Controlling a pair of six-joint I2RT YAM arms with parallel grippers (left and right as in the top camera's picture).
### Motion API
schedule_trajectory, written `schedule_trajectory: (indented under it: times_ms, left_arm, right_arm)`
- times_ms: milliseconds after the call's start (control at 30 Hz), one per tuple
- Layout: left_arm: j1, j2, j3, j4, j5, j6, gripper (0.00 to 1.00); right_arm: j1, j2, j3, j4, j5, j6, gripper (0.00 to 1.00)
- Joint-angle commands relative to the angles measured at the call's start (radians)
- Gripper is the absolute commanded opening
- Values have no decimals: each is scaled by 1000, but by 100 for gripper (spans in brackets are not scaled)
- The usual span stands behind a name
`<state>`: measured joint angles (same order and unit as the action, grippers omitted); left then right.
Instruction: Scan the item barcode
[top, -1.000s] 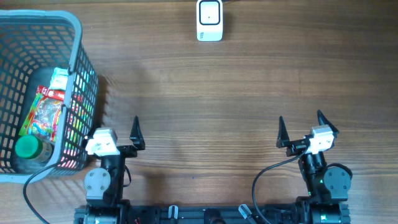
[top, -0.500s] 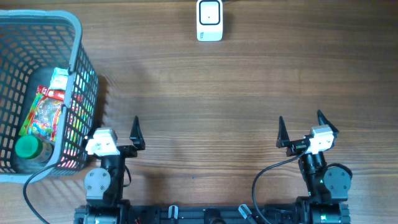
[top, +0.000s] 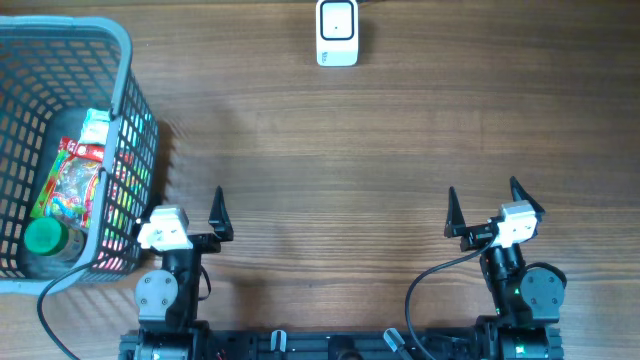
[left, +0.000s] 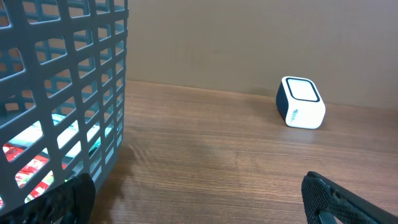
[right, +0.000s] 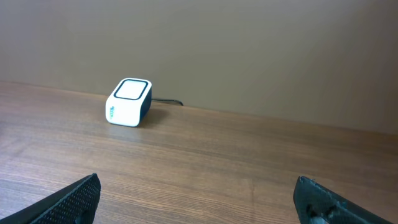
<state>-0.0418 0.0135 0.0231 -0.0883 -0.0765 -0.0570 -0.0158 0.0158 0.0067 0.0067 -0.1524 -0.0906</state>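
Change since earlier: nothing has moved; both arms, the basket and the scanner sit exactly where they were.
Overhead, step: scanning has not begun; no item is out yet, so the step in hand looks like the first reach for an item.
Overhead, items: a colourful snack packet (top: 72, 185) and a green-capped bottle (top: 42, 238) lie inside the grey basket (top: 125, 60) at the left, toward its near end.
Overhead, scanner: the white scanner (top: 337, 32) stands at the far edge of the table (top: 330, 140), about the middle, well apart from both arms.
Overhead, left gripper: the left gripper (top: 185, 213) is parked at the near edge, just right of the basket's near corner, jaws spread wide and empty.
Overhead, right gripper: the right gripper (top: 483, 203) is parked near right, jaws wide apart, touching nothing.
Left wrist: black fingertips (left: 71, 196) show at both bottom corners with bare wood between them; the basket wall fills the left, red packaging shows through the mesh, and the scanner is far right.
Right wrist: fingertips (right: 78, 196) are wide apart over bare wood; the scanner is far left, its cable trailing behind.
Next move: probably the left arm, being nearest, must rise over the basket rim and come down on one item. Which item is meant, I cannot tell.
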Motion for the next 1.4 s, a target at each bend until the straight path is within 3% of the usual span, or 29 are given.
schedule_trajectory:
  times_ms: [0,367,433,600,767,900,1200,1367]
  left_arm:
    - [6,-9,-9,4,13,16,100]
    - [6,-9,-9,4,12,16,100]
    - [8,-9,-9,33,-59,98,100]
    - [8,-7,-9,13,-58,109,100]
    - [6,-7,-2,55,273,72,100]
    - [7,-7,11,45,287,68,100]
    - [6,76,232,-113,286,68,100]
    - [6,292,437,-196,290,58,100]
  right_arm:
    - [5,-6,-2,3,8,14,100]
    - [5,-6,-2,3,8,14,100]
    - [5,-6,-2,3,8,14,100]
    - [5,-6,-2,3,8,14,100]
    - [5,-6,-2,3,8,14,100]
    - [5,-6,-2,3,8,14,100]
    - [5,-6,-2,3,8,14,100]
    - [5,-6,-2,3,8,14,100]
